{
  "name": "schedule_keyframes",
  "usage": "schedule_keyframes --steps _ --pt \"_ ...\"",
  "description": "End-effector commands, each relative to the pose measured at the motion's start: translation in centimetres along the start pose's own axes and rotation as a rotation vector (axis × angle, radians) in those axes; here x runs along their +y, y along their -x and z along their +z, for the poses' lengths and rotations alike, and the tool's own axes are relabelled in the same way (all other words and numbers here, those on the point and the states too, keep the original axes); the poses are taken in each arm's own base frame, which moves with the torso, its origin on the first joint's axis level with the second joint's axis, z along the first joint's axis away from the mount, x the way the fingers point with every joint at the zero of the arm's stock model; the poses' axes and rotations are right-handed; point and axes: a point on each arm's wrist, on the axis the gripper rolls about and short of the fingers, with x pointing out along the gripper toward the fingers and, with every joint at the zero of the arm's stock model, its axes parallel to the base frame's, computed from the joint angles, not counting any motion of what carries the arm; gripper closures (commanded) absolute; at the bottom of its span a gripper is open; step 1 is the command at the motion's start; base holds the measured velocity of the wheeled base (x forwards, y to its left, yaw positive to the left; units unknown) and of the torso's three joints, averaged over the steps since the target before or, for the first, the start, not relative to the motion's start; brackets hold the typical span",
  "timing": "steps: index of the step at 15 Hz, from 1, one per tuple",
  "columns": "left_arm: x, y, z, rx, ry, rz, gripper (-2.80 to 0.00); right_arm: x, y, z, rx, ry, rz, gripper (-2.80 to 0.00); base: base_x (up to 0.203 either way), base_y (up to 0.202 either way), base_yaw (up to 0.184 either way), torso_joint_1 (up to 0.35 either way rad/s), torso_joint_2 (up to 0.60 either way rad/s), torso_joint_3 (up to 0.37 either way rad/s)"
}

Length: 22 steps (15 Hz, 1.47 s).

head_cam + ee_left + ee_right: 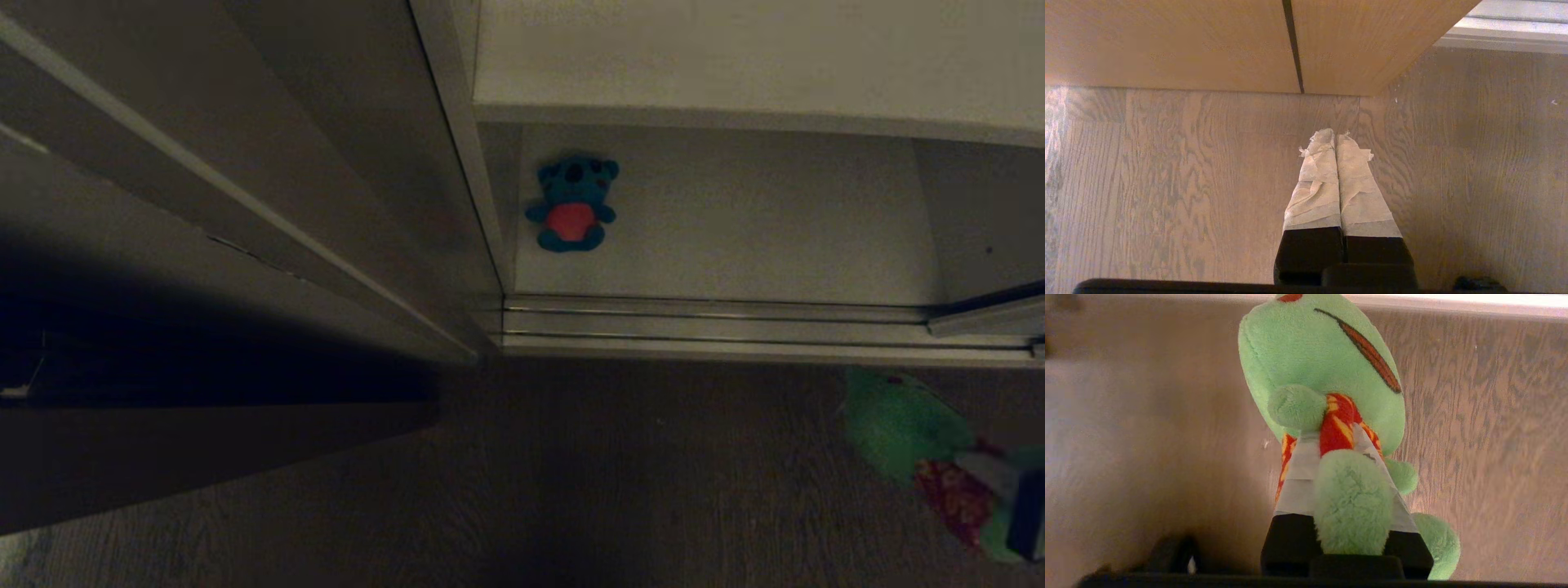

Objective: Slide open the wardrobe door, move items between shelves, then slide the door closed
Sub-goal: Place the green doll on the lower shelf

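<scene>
The wardrobe stands open, with the pale sliding door [343, 106] pushed to the right. A teal-blue bear [571, 204] with a red belly sits on the lower shelf [751, 229], close to its left wall. Above it runs another off-white shelf [735, 57]. My right gripper [1016, 498] hangs over the floor at the lower right, in front of the opening, shut on the green frog [898, 425]. In the right wrist view the gripper [1335, 435] pinches the frog [1318, 355] by its red body. My left gripper [1336, 136] is shut and empty over the floor.
A metal door track [718, 322] runs along the wardrobe's front edge, and the sliding door's corner [988, 314] shows at the right. Dark wooden floor [612, 490] lies in front. A brown wooden panel [1208, 41] stands ahead of the left gripper.
</scene>
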Motion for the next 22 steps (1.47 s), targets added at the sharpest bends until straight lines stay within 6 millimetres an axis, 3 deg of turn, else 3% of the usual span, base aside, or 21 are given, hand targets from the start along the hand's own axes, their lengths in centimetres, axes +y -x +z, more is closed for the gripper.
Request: schedule_keyframes --steps 1,5,10,14,18,22 --pt "0.0 0.0 0.0 0.0 0.0 0.0 0.0 -0.5 -6.2 0.3 0.096 -0.011 -0.035 0.0 0.0 0.0 0.0 0.0 0.0 0.0" --pt "0.0 0.0 0.0 0.0 0.0 0.0 0.0 -2.4 -13.0 2.2 -0.026 -0.036 -0.098 0.0 0.0 0.0 0.0 0.0 0.0 0.0" --pt "0.0 0.0 0.0 -0.002 0.0 0.0 0.0 -4.7 -19.3 5.3 -0.217 -0.038 -0.149 0.0 0.0 0.0 0.0 0.0 0.0 0.0" --pt "0.0 0.0 0.0 0.0 0.0 0.0 0.0 -5.6 -23.8 6.3 -0.303 -0.02 -0.16 0.0 0.0 0.0 0.0 0.0 0.0 0.0" --pt "0.0 0.0 0.0 0.0 0.0 0.001 0.0 -6.5 -28.6 5.4 -0.35 0.108 -0.192 0.0 0.0 0.0 0.0 0.0 0.0 0.0" --pt "0.0 0.0 0.0 0.0 0.0 0.0 0.0 -8.4 -31.5 7.7 -0.493 0.184 -0.25 0.0 0.0 0.0 0.0 0.0 0.0 0.0"
